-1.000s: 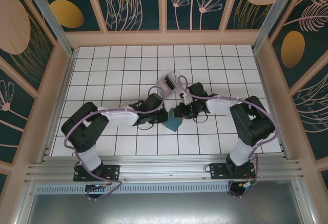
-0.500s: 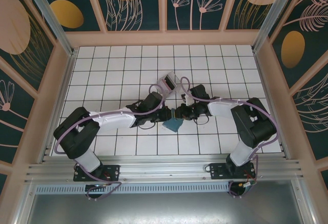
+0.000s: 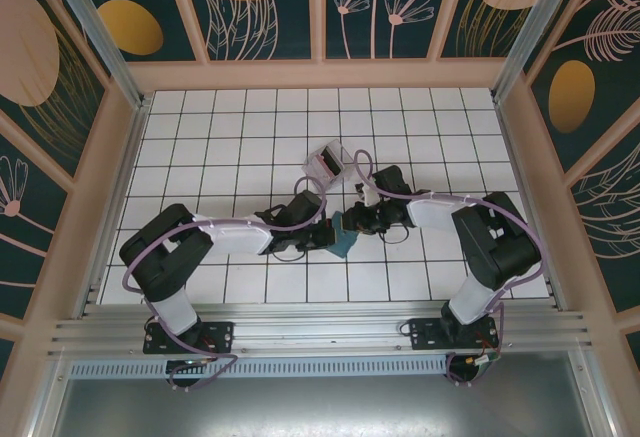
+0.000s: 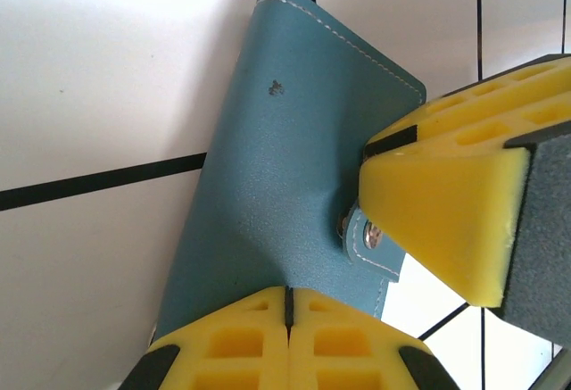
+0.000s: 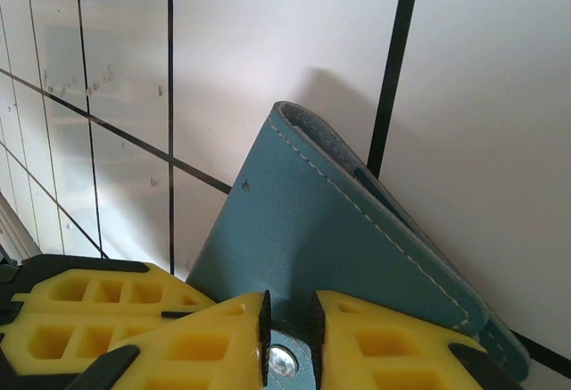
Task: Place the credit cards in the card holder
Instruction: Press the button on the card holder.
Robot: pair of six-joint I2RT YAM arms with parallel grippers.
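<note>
The top camera sits high behind the arms and looks steeply down on the whole table (image 3: 200, 137); the wallet (image 3: 340, 244) is near frame centre. Both wrist cameras look past the left fingers (image 4: 223, 345) and right fingers (image 5: 107, 319) at their lower edges, very close on that same wallet, from facing directions.
</note>
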